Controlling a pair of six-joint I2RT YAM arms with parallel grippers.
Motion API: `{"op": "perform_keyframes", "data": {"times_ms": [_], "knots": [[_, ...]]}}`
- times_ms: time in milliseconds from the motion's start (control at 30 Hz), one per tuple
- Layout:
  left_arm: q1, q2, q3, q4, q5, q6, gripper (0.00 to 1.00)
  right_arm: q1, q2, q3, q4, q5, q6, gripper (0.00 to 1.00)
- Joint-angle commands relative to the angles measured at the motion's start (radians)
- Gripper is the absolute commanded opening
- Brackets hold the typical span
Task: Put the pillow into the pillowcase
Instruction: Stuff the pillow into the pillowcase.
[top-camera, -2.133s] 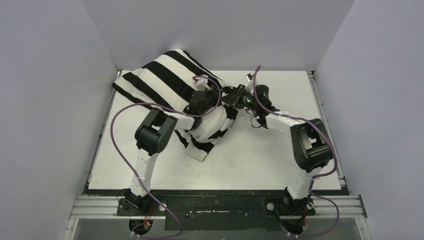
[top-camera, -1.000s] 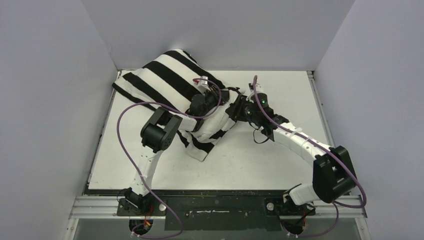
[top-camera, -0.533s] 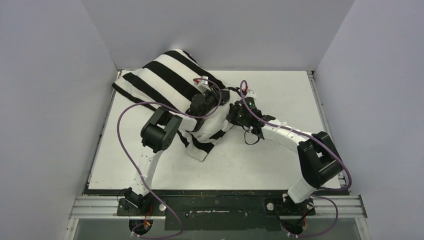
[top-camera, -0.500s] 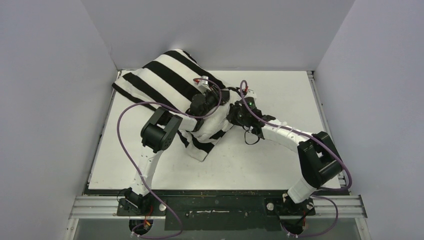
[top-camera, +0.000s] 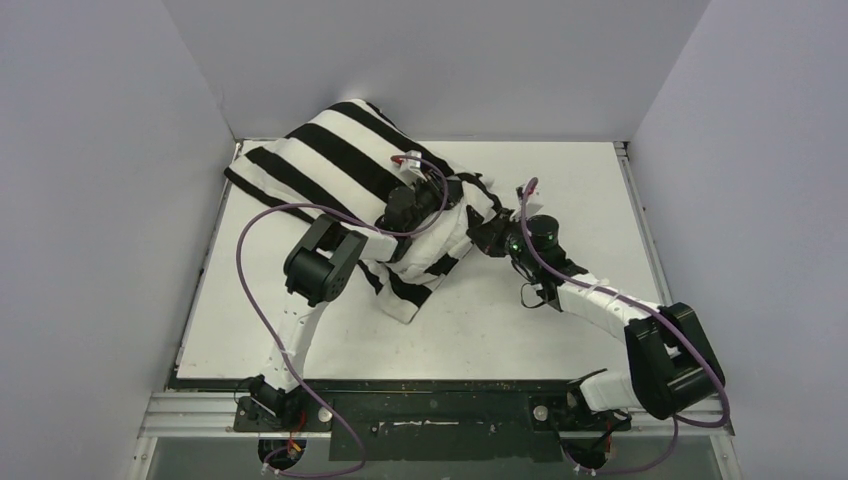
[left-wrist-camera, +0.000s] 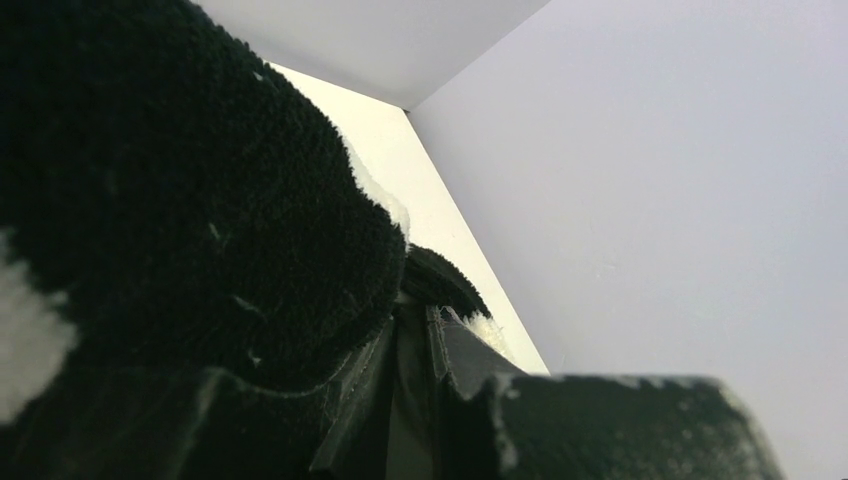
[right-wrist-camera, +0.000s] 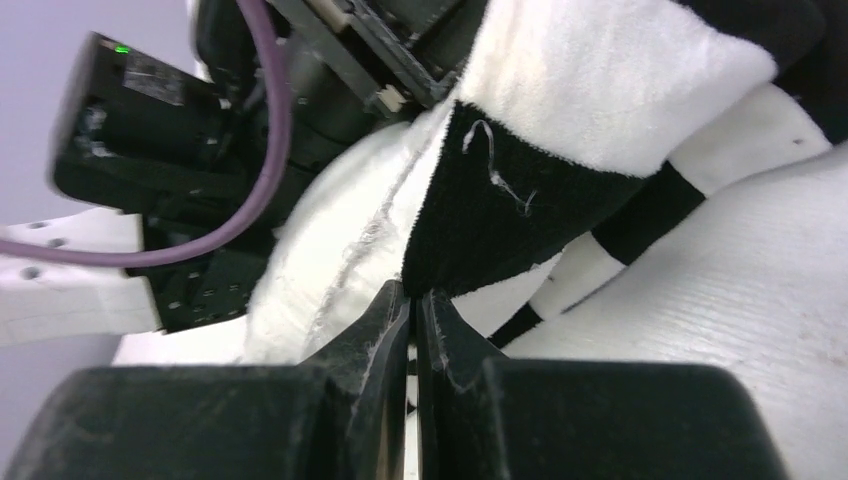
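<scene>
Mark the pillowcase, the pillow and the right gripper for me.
pillowcase (top-camera: 330, 150), top view, on its striped far half.
pillow (right-wrist-camera: 740, 300), right wrist view, bare ribbed white face at lower right.
right gripper (right-wrist-camera: 412, 295), right wrist view, between its fingertips at the pillowcase hem.

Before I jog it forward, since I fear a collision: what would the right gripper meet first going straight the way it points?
The pillowcase: the right gripper is shut at its edge. Behind the fabric, probably the left arm, though depth is unclear.
</scene>
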Motion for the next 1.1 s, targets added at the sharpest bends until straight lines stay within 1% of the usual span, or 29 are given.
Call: {"op": "perform_keyframes", "data": {"times_ms": [0, 100, 167, 233, 300, 333, 400, 467, 500, 533, 567, 600, 633, 667, 700, 733, 767, 833, 900, 933, 1033, 1067], "knots": [[0.035, 0.149, -0.045, -0.273, -0.09, 0.009, 0.16, -0.041, -0.082, -0.01, 0.51, -0.38, 0.124, 0.0], [0.035, 0.152, -0.045, -0.269, -0.091, -0.002, 0.16, -0.044, -0.029, -0.023, 0.734, -0.486, 0.258, 0.0], [0.035, 0.155, -0.045, -0.268, -0.094, -0.007, 0.16, -0.047, 0.012, -0.002, 0.879, -0.548, 0.321, 0.0], [0.033, 0.155, -0.048, -0.268, -0.101, -0.011, 0.16, -0.051, 0.051, 0.034, 0.997, -0.595, 0.387, 0.0], [0.031, 0.155, -0.047, -0.266, -0.108, -0.017, 0.16, -0.052, 0.11, 0.099, 1.067, -0.657, 0.46, 0.0], [0.029, 0.157, -0.048, -0.261, -0.112, -0.019, 0.16, -0.049, 0.146, 0.128, 1.142, -0.689, 0.513, 0.0], [0.024, 0.148, -0.053, -0.244, -0.117, -0.025, 0.16, -0.061, 0.208, 0.141, 1.289, -0.664, 0.656, 0.0], [0.021, 0.101, -0.082, -0.203, -0.102, -0.042, 0.16, -0.092, 0.256, 0.132, 1.355, -0.609, 0.766, 0.0], [0.016, 0.063, -0.097, -0.189, -0.097, -0.043, 0.17, -0.105, 0.253, 0.102, 1.355, -0.577, 0.771, 0.0], [0.014, 0.024, -0.1, -0.198, -0.078, -0.037, 0.18, -0.117, 0.223, 0.064, 1.31, -0.534, 0.736, 0.0], [0.015, -0.021, -0.097, -0.212, -0.047, -0.029, 0.21, -0.124, 0.167, 0.025, 1.229, -0.503, 0.673, 0.0], [0.022, -0.063, -0.1, -0.227, -0.002, -0.039, 0.26, -0.127, 0.119, 0.005, 1.117, -0.476, 0.596, 0.0], [0.032, -0.111, -0.113, -0.233, 0.027, -0.059, 0.3, -0.128, 0.07, 0.005, 0.903, -0.443, 0.485, 0.0], [0.042, -0.156, -0.121, -0.243, 0.055, -0.066, 0.35, -0.127, 0.036, 0.015, 0.78, -0.41, 0.422, 0.0], [0.049, -0.212, -0.128, -0.263, 0.082, -0.062, 0.41, -0.128, 0.014, 0.018, 0.717, -0.382, 0.385, 0.0], [0.053, -0.26, -0.132, -0.306, 0.1, -0.051, 0.46, -0.132, 0.008, 0.019, 0.701, -0.364, 0.376, 0.0], [0.055, -0.302, -0.14, -0.347, 0.11, -0.038, 0.48, -0.136, 0.008, 0.021, 0.696, -0.343, 0.374, 0.0], [0.057, -0.381, -0.178, -0.376, 0.124, 0.002, 0.5, -0.148, 0.031, 0.04, 0.635, -0.319, 0.393, 0.0], [0.07, -0.432, -0.224, -0.374, 0.117, 0.035, 0.54, -0.149, 0.099, 0.058, 0.669, -0.328, 0.409, 0.0], [0.086, -0.441, -0.231, -0.382, 0.137, 0.024, 0.54, -0.149, 0.135, 0.067, 0.711, -0.33, 0.43, 0.0], [0.134, -0.429, -0.187, -0.381, 0.313, -0.028, 0.52, -0.148, 0.254, 0.133, 0.826, -0.366, 0.544, 0.0], [0.142, -0.437, -0.18, -0.389, 0.343, -0.021, 0.52, -0.149, 0.28, 0.152, 0.832, -0.371, 0.558, 0.0]]}}
